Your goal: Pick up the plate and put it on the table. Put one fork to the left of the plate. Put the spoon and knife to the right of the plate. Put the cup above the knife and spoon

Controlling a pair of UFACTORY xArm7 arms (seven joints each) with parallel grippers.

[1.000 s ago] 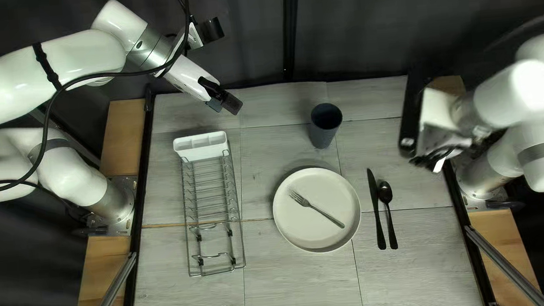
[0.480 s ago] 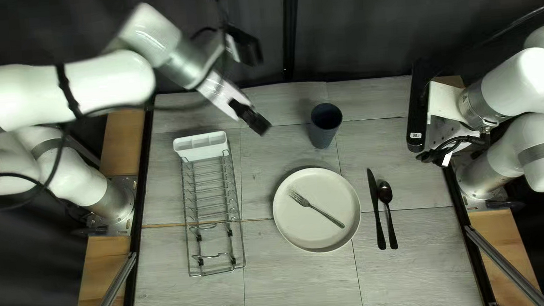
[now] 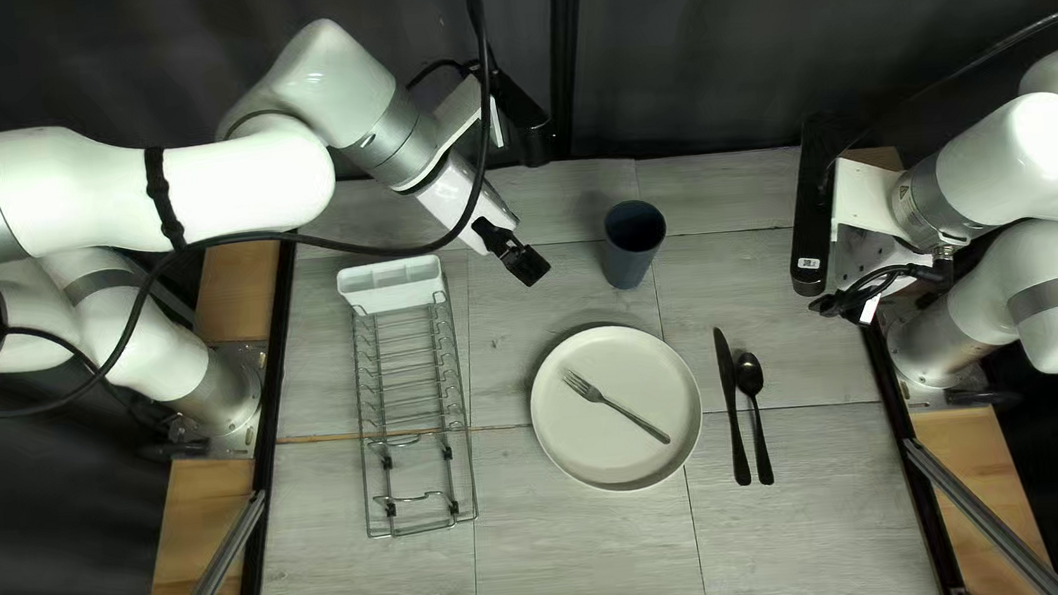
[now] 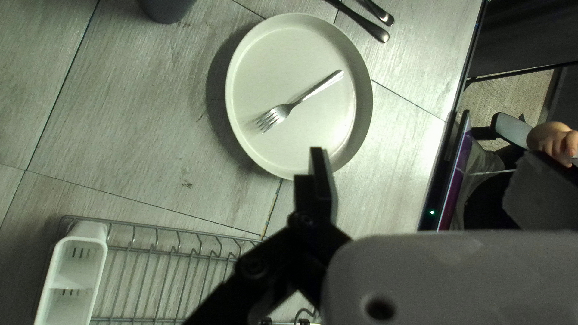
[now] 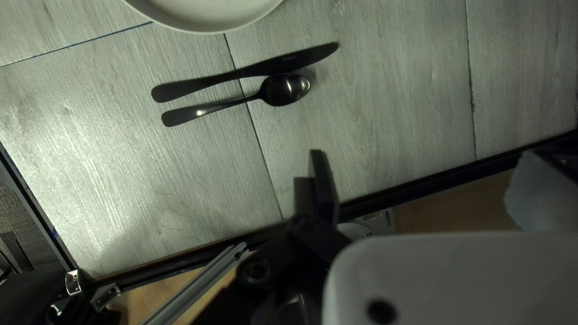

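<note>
The white plate [image 3: 591,455] lies mid-table with a silver fork [image 3: 615,407] resting diagonally on it. To its right, a black knife [image 3: 733,409] and black spoon [image 3: 753,412] lie side by side. Beyond them stands a dark cup [image 3: 634,242]. My left gripper [image 3: 518,260] hovers open and empty left of the cup, above the table. In the left wrist view the plate [image 4: 271,58] and fork [image 4: 298,99] lie ahead of one visible finger [image 4: 321,176]. My right gripper [image 3: 838,305] is open and empty at the table's right edge, with the knife [image 5: 246,72] and spoon [image 5: 239,99] ahead of it.
A wire dish rack [image 3: 410,413] with a white cutlery holder [image 3: 391,284] stands left of the plate. A person's hand [image 4: 553,140] shows beyond the table's near edge in the left wrist view. Black frame rails run along both table sides.
My left arm has swung its gripper a little way toward the table's middle, ending beside the cup. The right arm drew back slightly and has come to rest.
</note>
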